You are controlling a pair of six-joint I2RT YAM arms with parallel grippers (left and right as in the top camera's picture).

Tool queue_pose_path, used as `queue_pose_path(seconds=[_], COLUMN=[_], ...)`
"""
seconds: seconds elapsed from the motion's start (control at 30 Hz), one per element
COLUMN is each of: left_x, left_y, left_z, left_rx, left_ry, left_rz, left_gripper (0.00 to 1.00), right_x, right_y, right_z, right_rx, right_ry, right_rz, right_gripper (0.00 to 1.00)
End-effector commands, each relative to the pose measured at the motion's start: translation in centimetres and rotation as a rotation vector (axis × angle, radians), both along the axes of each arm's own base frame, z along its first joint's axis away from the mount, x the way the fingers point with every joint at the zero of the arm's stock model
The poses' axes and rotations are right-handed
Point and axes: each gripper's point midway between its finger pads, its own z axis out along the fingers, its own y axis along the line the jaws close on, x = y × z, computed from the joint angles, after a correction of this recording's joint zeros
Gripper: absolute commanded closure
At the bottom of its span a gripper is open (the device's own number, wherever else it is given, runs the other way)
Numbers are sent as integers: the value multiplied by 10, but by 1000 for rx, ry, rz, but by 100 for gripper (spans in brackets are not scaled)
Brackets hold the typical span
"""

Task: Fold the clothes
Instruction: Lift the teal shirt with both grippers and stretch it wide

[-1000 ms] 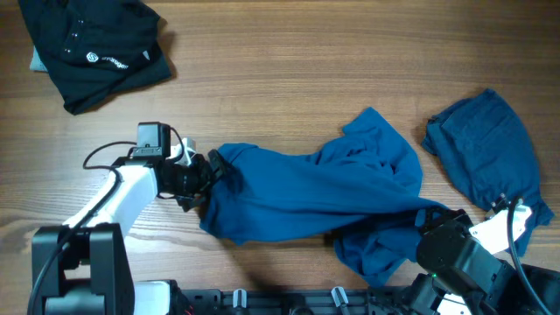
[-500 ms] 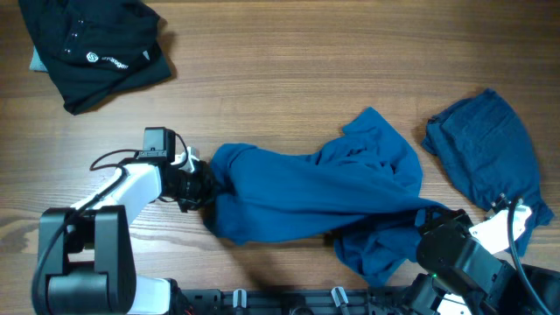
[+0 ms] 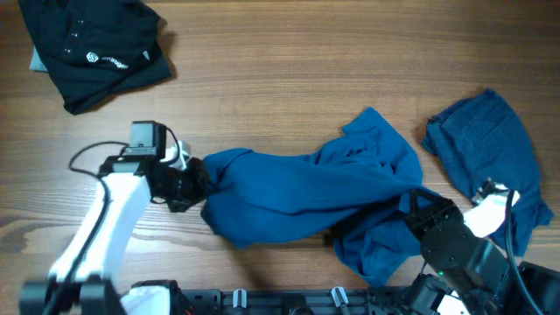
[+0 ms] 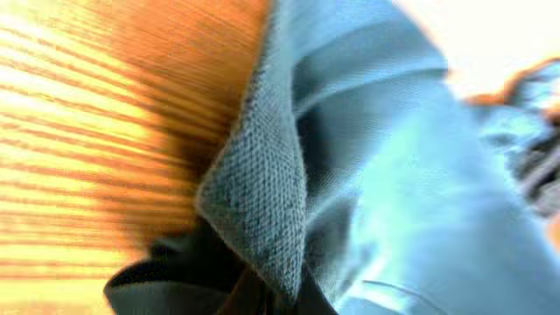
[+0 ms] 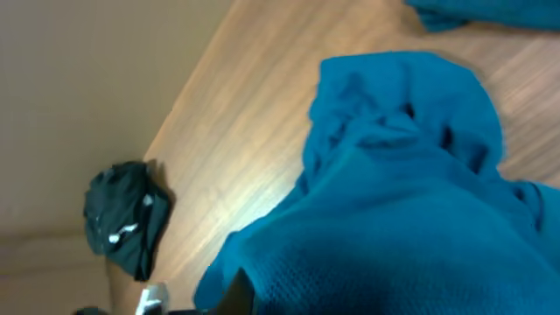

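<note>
Left arm stretched low over surface; T-shirt pinched by left jaws and right jaws, bunched between.

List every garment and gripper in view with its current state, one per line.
T-shirt: rumpled and unfolded, partly lifted off the table, gripped at both ends.
left gripper: shut on the T-shirt's left end.
right gripper: shut on the T-shirt's right end.
darker blue garment: bunched at the right, not gripped.
black garment: crumpled at the far left corner, untouched.
</note>
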Motion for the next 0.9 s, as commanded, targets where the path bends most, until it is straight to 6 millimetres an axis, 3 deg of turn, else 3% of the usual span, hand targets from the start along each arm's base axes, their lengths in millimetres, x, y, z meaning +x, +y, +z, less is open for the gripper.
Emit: queue_pose_path(seconds=[0.0, 0.27, 0.4, 0.6, 0.87], left_x=[12, 0, -9, -25, -47], left_y=[1, 1, 1, 2, 23], left_z=[55, 145, 196, 250, 317], left_rx=[16, 20, 23, 35, 149], left_ry=[-186, -434, -594, -728, -861], left_rz=[-25, -23, -21, -13, 62], left_gripper=[96, 96, 96, 96, 96], right_x=[5, 9, 8, 6, -2], right_y=[1, 4, 2, -8, -27], right_z=[18, 51, 78, 112, 156], right_rx=[-53, -86, -110, -97, -51], right_ry=[-79, -166, -225, -301, -400], right_rz=[63, 121, 163, 156, 120], right_gripper=[96, 96, 96, 96, 96])
